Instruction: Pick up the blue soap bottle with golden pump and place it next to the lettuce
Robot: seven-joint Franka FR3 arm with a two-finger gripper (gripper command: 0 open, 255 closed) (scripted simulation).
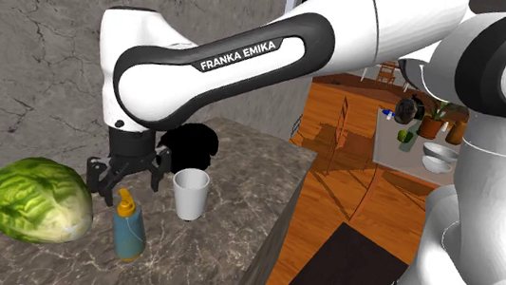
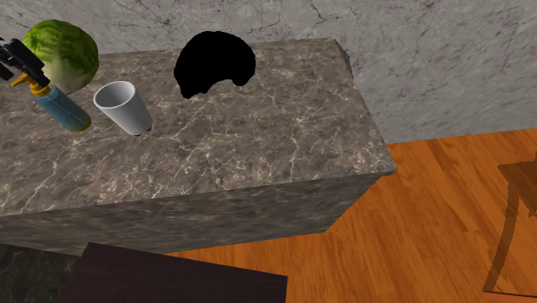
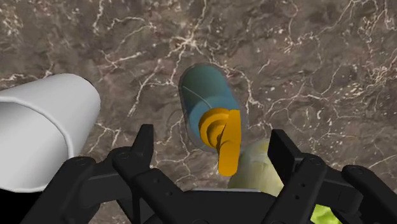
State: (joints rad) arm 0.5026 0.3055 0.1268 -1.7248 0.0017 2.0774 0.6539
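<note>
Hovering end effector point(image 1: 129, 180), spread apart and empty, over soap bottle point(image 1: 128, 232) standing upright on worktop point(image 1: 223, 239) between lettuce point(image 1: 36, 200) and cup point(image 1: 191, 194). Presumably light, rigid, slick: taking hold around body, below pump point(image 1: 125, 201).

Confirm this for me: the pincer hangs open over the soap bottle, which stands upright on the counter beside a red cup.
One detail is wrong: the cup is white, not red, as the shoulder view shows. The rest holds: the pincer hangs open over the soap bottle, which stands upright on the counter beside that cup.
</note>
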